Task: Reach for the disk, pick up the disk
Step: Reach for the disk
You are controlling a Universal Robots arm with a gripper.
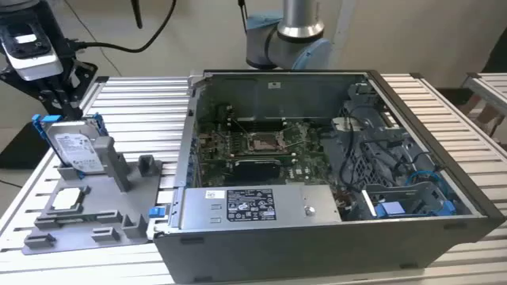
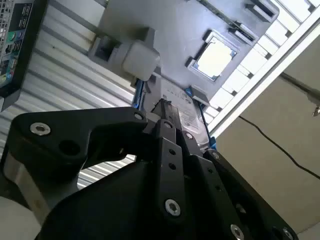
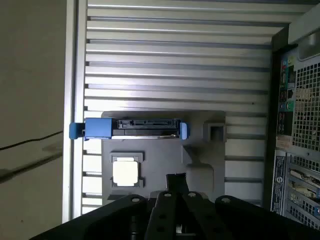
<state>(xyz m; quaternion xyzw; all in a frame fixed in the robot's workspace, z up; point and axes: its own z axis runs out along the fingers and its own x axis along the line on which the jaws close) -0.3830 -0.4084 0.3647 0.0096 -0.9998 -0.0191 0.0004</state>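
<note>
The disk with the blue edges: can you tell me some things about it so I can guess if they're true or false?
1. The disk stands upright in a grey holder. True.
2. The disk sits inside the open computer case. False: it stands outside the case, off to the exterior view's left.
3. The hand hangs close above the disk. True.
4. The small silver chip lies on top of the disk. False: it lies flat on the grey holder, apart from the disk.
</note>
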